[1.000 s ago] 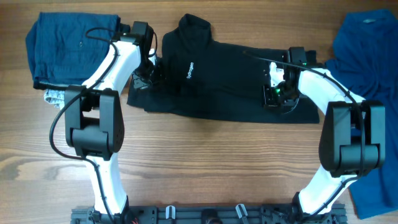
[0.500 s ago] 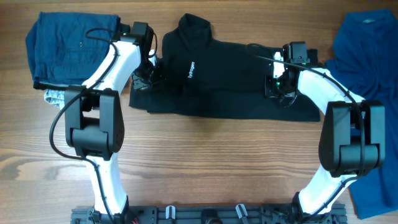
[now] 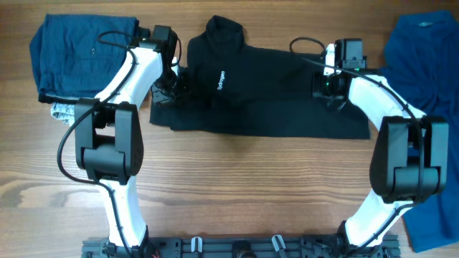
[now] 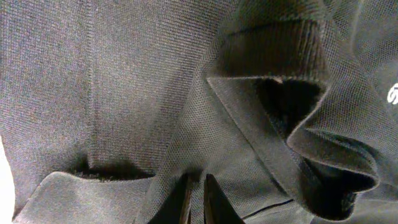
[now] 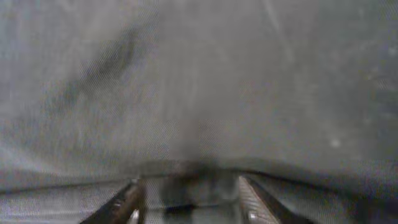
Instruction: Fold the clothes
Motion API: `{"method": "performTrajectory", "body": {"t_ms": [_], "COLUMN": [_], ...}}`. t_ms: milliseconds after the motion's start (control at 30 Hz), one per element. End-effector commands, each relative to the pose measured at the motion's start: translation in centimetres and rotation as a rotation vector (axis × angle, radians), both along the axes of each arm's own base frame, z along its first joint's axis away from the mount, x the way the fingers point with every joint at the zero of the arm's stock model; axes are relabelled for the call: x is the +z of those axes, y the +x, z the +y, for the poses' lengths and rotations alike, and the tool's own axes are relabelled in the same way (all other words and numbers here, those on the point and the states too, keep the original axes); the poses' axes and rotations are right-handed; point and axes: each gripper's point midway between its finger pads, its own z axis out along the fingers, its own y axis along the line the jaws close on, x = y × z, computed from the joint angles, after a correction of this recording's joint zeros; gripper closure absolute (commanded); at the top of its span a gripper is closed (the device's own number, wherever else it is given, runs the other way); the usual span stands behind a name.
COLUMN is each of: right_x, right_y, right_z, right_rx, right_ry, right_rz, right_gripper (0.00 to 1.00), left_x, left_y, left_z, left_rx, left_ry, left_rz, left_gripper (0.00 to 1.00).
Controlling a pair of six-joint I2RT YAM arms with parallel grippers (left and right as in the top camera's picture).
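Observation:
The black polo shirt (image 3: 265, 89) lies across the far middle of the table, folded into a long band. Its collar points left and its white lettering (image 3: 221, 79) faces up. My left gripper (image 3: 172, 84) is at the shirt's left end. In the left wrist view the left gripper (image 4: 196, 182) is shut on a thin ridge of the black mesh fabric (image 4: 124, 93), beside a curled collar. My right gripper (image 3: 328, 87) sits over the shirt's right part. The blurred right wrist view shows the right gripper (image 5: 188, 183) open, fingers wide apart above the cloth. A bright blue shirt (image 3: 423, 57) lies at the far right.
A folded dark blue garment (image 3: 82, 54) sits at the far left, with a small pale cloth (image 3: 63, 111) poking out beneath it. The blue shirt also drapes down the right edge (image 3: 437, 215). Bare wooden table (image 3: 244, 186) stretches across the near half.
My right gripper has opened, let go of the black shirt and moved toward the far edge. The shirt's right end now lies flat. The left gripper has stayed in place.

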Motion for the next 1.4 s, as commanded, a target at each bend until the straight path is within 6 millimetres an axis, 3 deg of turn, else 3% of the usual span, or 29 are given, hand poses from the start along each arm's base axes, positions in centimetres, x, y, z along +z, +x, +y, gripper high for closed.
{"method": "performTrajectory", "body": {"t_ms": [0, 33, 67, 133, 200, 367, 433, 467, 500, 600, 733, 800, 900, 967, 1067, 1167, 1367], "right_x": [4.9, 6.7, 7.2, 7.0, 6.3, 6.4, 6.4, 6.4, 6.4, 6.5, 7.1, 7.5, 8.1, 8.1, 8.1, 8.1, 8.1], "right_y": [1.7, 0.3, -1.1, -4.8, -6.7, -6.6, -6.7, -6.7, -6.7, -6.4, -4.2, -3.1, -1.9, -1.9, -1.9, -1.9, -1.9], "right_z": [-1.1, -1.2, -1.4, -3.2, -4.0, -6.5, -7.3, -7.5, -7.6, -7.7, -8.0, -8.1, -8.3, -8.3, -8.3, -8.3, -8.3], "right_rx": [-0.028, -0.029, -0.034, -0.104, -0.150, -0.249, -0.276, -0.280, -0.280, -0.282, -0.287, -0.289, -0.291, -0.290, -0.291, -0.291, -0.290], "right_ry": [-0.018, -0.021, -0.034, -0.112, -0.107, -0.081, -0.077, -0.077, -0.077, -0.077, -0.076, -0.076, -0.075, -0.075, -0.075, -0.075, -0.075], "right_rz": [-0.049, -0.017, 0.020, 0.156, 0.235, 0.219, 0.219, 0.221, 0.221, 0.206, 0.113, 0.063, 0.011, 0.010, 0.010, 0.010, 0.010], "right_gripper": [0.44, 0.43, 0.42, 0.41, 0.41, 0.34, 0.33, 0.20, 0.01, 0.01, 0.00, 0.01, 0.00, 0.01, 0.01, 0.01, 0.00], "left_x": [-0.6, -0.6, -0.6, -0.6, -0.3, 6.1, 6.7, 6.7, 6.6, 6.4, 5.9, 5.2, 3.9, 3.6, 3.6, 3.3, 1.2], "left_y": [-0.3, -0.3, -0.3, -0.3, 0.1, 2.7, 2.0, 1.3, 0.4, -2.1, -3.6, -3.3, -1.4, -0.4, 0.2, -0.9, -3.9], "left_z": [0.0, 0.0, 0.0, 0.0, 0.0, -1.0, -2.4, -3.3, -4.4, -7.9, -9.0, -8.6, -8.3, -8.1, -6.5, -5.9, -7.2], "left_rx": [-0.003, -0.003, -0.003, -0.003, -0.003, -0.014, -0.048, -0.072, -0.102, -0.204, -0.225, -0.213, -0.203, -0.144, -0.001, -0.009, -0.425], "left_ry": [0.013, 0.012, 0.013, 0.012, 0.010, -0.021, -0.024, -0.021, -0.020, -0.009, 0.059, 0.088, 0.127, 0.116, 0.107, 0.098, 0.092], "left_rz": [0.016, 0.016, 0.015, 0.014, 0.002, -0.169, -0.169, -0.151, -0.131, -0.091, -0.069, -0.081, -0.168, -0.203, -0.184, -0.126, -0.082], "left_gripper": [0.91, 0.91, 0.91, 0.96, 0.96, 0.87, 0.96, 0.96, 0.96, 0.96, 0.96, 0.92, 0.70, 0.68, 0.88, 0.80, 0.96]}}
